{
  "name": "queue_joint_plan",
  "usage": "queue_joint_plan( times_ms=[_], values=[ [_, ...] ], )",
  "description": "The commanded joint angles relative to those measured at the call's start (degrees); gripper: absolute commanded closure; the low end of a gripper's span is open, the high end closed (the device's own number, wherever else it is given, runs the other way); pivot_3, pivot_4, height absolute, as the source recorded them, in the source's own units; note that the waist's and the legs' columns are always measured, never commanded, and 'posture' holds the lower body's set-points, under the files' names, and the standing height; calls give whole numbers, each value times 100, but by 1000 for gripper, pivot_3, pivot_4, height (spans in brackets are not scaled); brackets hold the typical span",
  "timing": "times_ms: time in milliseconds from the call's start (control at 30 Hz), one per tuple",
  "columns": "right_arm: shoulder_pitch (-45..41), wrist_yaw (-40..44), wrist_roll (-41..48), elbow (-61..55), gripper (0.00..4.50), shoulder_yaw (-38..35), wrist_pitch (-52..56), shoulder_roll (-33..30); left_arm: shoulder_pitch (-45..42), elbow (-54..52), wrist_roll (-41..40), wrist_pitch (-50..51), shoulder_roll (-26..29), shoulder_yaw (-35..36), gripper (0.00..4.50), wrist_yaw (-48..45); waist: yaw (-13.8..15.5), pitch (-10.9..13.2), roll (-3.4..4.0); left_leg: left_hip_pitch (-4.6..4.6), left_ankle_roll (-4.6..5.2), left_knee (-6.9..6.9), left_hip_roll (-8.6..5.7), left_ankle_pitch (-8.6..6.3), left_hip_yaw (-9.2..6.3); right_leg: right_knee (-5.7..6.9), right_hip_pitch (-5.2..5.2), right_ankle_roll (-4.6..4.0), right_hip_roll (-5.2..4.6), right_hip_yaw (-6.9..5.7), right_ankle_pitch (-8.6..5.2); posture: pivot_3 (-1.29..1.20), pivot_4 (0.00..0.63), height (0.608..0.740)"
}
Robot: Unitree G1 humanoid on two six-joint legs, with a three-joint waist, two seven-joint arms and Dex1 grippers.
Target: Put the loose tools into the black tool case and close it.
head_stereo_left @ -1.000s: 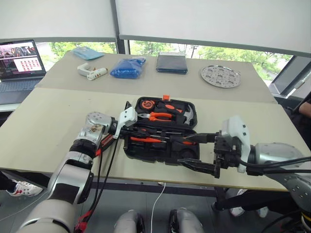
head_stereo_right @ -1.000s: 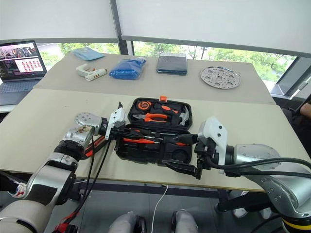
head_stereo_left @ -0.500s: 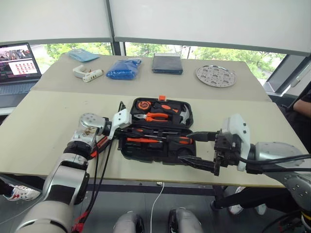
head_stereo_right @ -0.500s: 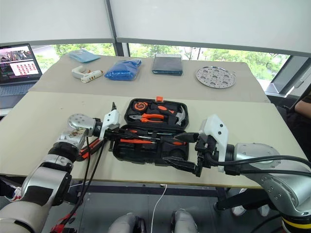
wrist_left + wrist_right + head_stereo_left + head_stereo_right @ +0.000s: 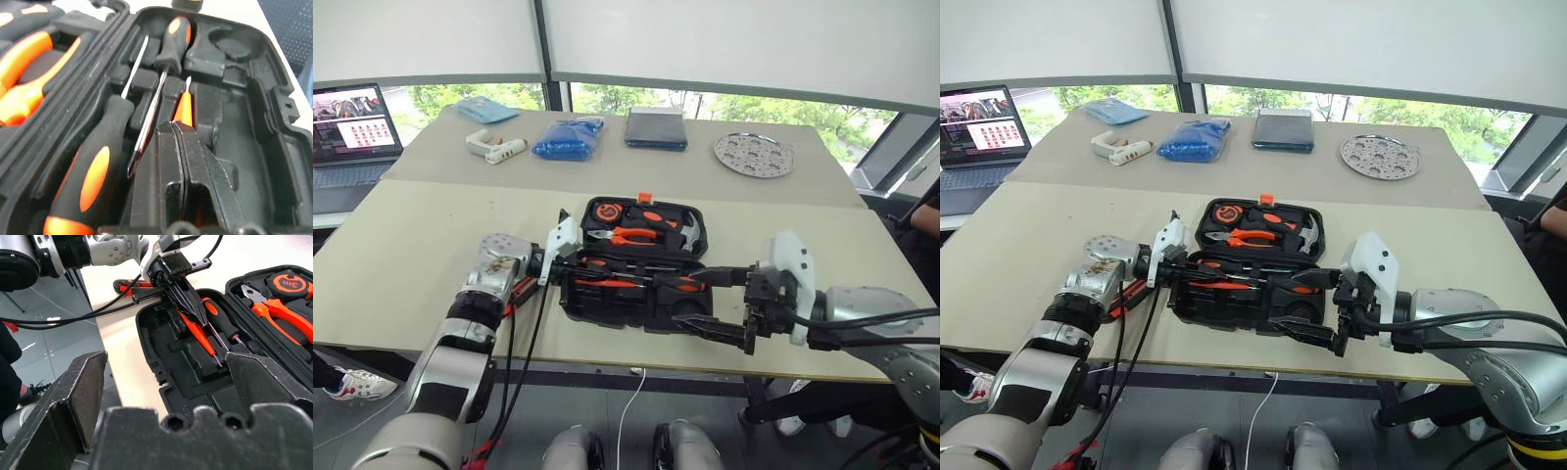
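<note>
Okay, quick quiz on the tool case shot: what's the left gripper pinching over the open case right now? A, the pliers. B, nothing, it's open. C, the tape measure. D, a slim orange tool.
D: the left gripper is shut on the slim orange tool, holding it over the near half of the black tool case, beside the two screwdrivers already lying in their slots.
</note>
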Motion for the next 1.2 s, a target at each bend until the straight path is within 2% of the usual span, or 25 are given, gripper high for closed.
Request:
queue_joint_plan(
  times_ms=[33,433,700,833,900,933,1000,1067,1167,1200],
  values=[
    [-67,-9,0,-74,0,-74,-59,-11,163,208,311,-395,70,-169,4442,131,3,-1,1,2,0,0,0,0,0,0,1,0,-1,0,0,0,150,718],
    [-44,-66,10,-42,0,-58,-61,24,536,134,307,-1055,281,-169,4442,92,-7,-28,19,14,2,-2,3,-3,-1,0,8,0,-6,2,0,0,150,718],
    [-90,-39,-63,4,0,37,-112,54,497,-67,154,-774,384,21,4442,274,-16,-28,19,13,4,-3,2,-4,-1,0,7,0,-5,3,0,0,150,718],
    [-329,35,-107,9,0,145,-163,88,453,-520,-172,-161,601,432,4442,554,-42,-27,18,10,4,-3,3,-4,-1,1,4,1,-5,3,0,0,150,718],
    [-485,130,-77,35,0,166,-160,88,716,-1295,-582,646,894,781,4442,619,-75,-26,17,4,4,-4,4,-4,-2,2,-1,1,-5,4,0,0,150,718],
    [-595,197,-61,89,0,176,-157,87,963,-1873,-852,1178,1124,1041,4052,686,-94,-25,17,3,3,-6,4,-4,-3,1,-2,1,-4,4,0,0,150,718],
    [-795,451,-116,240,0,254,-224,50,1757,-3093,-1324,2147,1637,1705,3819,946,-157,-24,15,2,0,-10,5,-2,-3,0,-6,0,-2,11,0,0,150,718],
    [-917,734,-238,370,0,372,-333,9,2573,-4005,-1602,2795,1989,2283,3005,1263,-206,-24,16,4,-5,-16,9,-4,-3,-2,-10,0,0,20,-1,0,150,718],
    [-1095,1090,-428,592,0,581,-502,26,3787,-4820,-1786,3353,2247,3196,2041,1691,-207,-22,22,13,-14,-28,7,-9,-6,-8,-2,5,-5,21,-12,0,150,718],
    [-1156,1212,-497,667,0,659,-557,43,4213,-5033,-1821,3502,2300,3519,1579,1810,-183,-21,23,21,-14,-32,3,-10,-7,-8,4,13,-9,20,-20,0,150,718]
  ],
)
